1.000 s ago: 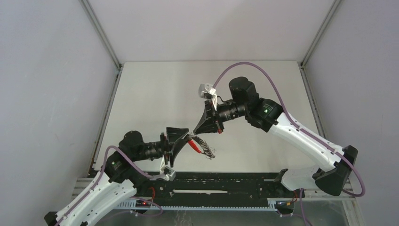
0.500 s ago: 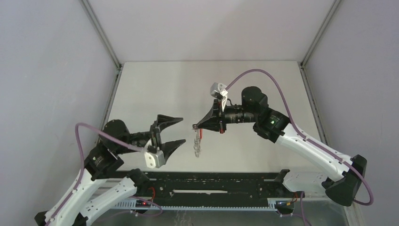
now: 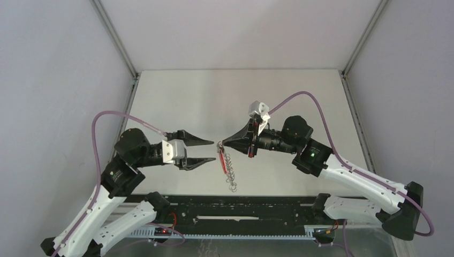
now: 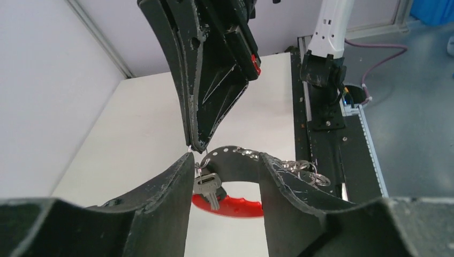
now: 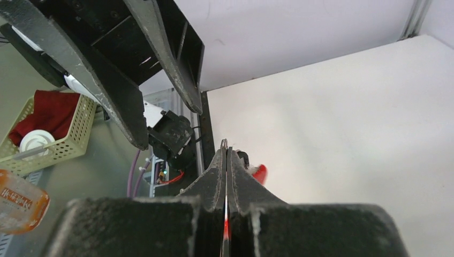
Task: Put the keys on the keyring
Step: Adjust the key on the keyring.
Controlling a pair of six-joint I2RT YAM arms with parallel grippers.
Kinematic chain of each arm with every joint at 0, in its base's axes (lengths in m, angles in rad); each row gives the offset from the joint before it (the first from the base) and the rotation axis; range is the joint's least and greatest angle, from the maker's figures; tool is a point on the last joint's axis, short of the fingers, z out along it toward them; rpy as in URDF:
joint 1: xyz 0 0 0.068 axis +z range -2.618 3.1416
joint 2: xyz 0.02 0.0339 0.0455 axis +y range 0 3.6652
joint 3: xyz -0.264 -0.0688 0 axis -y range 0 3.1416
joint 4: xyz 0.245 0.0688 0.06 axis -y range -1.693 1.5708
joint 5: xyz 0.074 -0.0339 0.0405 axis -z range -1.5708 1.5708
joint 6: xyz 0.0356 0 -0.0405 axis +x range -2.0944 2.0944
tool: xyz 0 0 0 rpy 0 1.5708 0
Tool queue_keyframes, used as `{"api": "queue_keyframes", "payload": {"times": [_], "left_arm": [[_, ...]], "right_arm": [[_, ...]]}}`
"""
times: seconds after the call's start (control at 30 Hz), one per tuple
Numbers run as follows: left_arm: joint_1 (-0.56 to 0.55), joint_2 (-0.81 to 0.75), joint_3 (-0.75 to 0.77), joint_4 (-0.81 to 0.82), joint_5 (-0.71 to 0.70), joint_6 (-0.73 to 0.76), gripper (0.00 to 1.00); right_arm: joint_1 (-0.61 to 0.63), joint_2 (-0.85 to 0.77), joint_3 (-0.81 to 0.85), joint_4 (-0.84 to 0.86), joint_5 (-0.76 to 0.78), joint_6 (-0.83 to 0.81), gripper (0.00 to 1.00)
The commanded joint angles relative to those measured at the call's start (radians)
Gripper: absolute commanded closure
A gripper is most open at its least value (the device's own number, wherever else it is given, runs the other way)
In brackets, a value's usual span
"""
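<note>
The keys (image 3: 230,170) hang loose below the keyring (image 3: 220,159), pinched in the closed right pincer (image 3: 221,143) above the worktop (image 3: 176,101), so the left pincer (image 3: 210,151), jaws apart and empty just beside, may nudge the bunch away rather than catch one key

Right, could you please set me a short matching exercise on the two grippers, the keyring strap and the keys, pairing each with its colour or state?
Things:
1. left gripper
2. right gripper
3. keyring strap
4. keys

Colour or state:
A. silvery
B. fingers shut together
C. bright red
D. fingers apart

Pairs: 1-D, 2-B, 3-C, 4-A
</note>
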Motion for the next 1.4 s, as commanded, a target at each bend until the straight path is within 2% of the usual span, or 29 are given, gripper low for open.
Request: {"api": "queue_keyframes", "payload": {"times": [0.0,0.33,0.83,0.97,1.1,1.27,1.37], "left_arm": [[0.022,0.014,-0.021,0.08,0.039,-0.127,0.48],[0.033,0.054,-0.021,0.051,0.059,-0.093,0.49],[0.04,0.062,-0.012,0.055,-0.034,-0.084,0.61],[0.049,0.039,-0.008,0.06,-0.002,-0.07,0.63],[0.056,0.006,-0.018,0.107,-0.013,-0.076,0.69],[0.062,-0.002,-0.037,0.123,-0.01,-0.118,0.67],[0.065,0.028,-0.026,0.096,0.053,-0.15,0.64]], "right_arm": [[0.016,-0.035,0.001,0.11,0.046,-0.004,1.0],[0.025,-0.034,-0.018,0.161,-0.002,0.005,1.0],[0.029,-0.029,-0.013,0.161,-0.047,-0.012,1.0],[0.028,-0.033,-0.012,0.141,-0.037,-0.02,1.0],[0.028,-0.035,-0.012,0.143,-0.041,-0.02,1.0],[0.029,-0.032,-0.012,0.158,-0.061,-0.013,1.0],[0.029,-0.03,-0.012,0.163,-0.076,-0.01,1.0]]}}
